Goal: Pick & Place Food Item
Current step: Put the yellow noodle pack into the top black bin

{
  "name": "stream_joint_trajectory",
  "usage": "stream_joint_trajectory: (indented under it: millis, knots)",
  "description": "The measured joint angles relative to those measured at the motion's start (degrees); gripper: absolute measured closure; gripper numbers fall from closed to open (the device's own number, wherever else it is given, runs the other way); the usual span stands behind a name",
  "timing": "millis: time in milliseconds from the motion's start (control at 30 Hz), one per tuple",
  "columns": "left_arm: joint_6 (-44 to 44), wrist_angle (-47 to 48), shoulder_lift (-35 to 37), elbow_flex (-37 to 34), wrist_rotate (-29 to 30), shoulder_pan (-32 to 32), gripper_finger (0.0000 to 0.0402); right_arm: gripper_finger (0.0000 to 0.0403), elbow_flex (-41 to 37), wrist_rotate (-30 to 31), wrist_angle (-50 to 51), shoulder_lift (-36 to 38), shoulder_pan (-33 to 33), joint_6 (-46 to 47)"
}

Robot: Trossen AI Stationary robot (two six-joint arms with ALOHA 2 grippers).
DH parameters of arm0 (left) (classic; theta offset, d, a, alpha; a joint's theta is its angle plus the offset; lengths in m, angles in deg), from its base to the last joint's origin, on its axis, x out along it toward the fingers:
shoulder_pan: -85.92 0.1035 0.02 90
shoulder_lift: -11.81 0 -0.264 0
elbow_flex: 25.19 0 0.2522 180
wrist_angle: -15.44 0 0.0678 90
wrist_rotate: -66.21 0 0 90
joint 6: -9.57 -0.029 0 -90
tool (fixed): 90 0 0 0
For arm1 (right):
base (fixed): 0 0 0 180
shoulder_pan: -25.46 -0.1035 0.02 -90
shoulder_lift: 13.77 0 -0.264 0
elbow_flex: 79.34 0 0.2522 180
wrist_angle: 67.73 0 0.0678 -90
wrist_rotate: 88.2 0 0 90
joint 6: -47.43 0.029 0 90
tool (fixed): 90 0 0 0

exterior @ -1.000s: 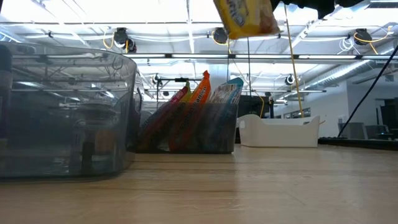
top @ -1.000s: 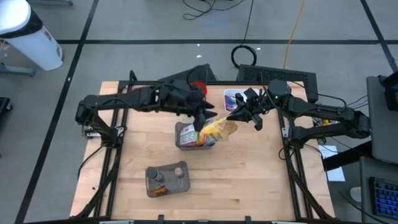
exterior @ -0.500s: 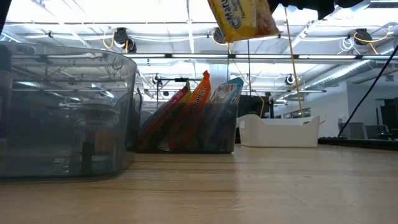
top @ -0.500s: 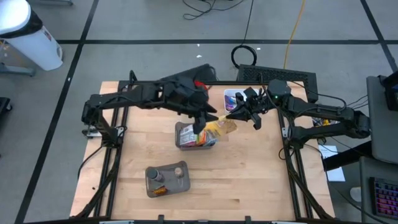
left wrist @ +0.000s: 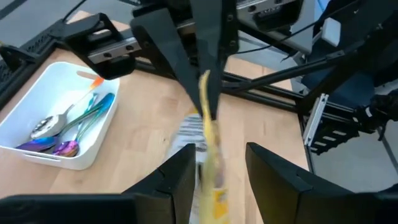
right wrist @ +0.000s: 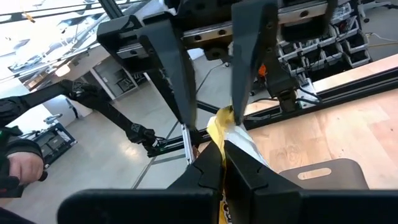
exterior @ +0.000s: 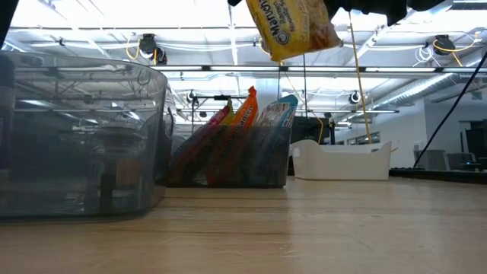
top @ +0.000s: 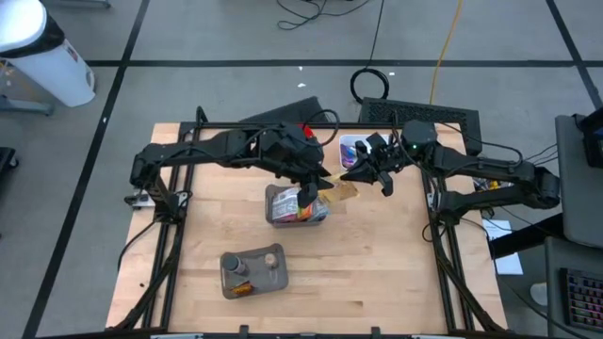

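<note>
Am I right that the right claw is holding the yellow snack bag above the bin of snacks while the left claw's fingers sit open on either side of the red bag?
Not quite. The left claw straddles the same yellow snack bag that the right claw holds, not a red one, as the left wrist view shows. It hangs above the bin of snacks.

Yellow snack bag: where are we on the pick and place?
Done: the yellow snack bag is lifted clear of the table. In hand: the right tool is shut on the bag's edge; the left tool brackets the bag with its jaws apart, apparently for a handover above the clear grey bin of snack packets. Left: passing or placing the bag; it has not been set down anywhere.
</note>
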State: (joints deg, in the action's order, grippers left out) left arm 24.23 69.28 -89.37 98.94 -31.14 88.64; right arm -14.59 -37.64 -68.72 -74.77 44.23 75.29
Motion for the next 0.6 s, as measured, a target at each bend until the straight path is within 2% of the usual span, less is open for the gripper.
stream_joint_trajectory:
  millis: [233, 600]
  knots:
    - [-0.6, 1.3, -0.2, 0.0, 0.4, 0.0, 0.029, 0.0403, 0.0, -1.3, -0.1, -0.7, 0.0, 0.0]
    - [-2.0, 2.9, -0.2, 0.0, -0.3, 0.0, 0.0393, 0.0403, 0.0, -1.4, -0.4, -0.7, 0.0, 0.0]
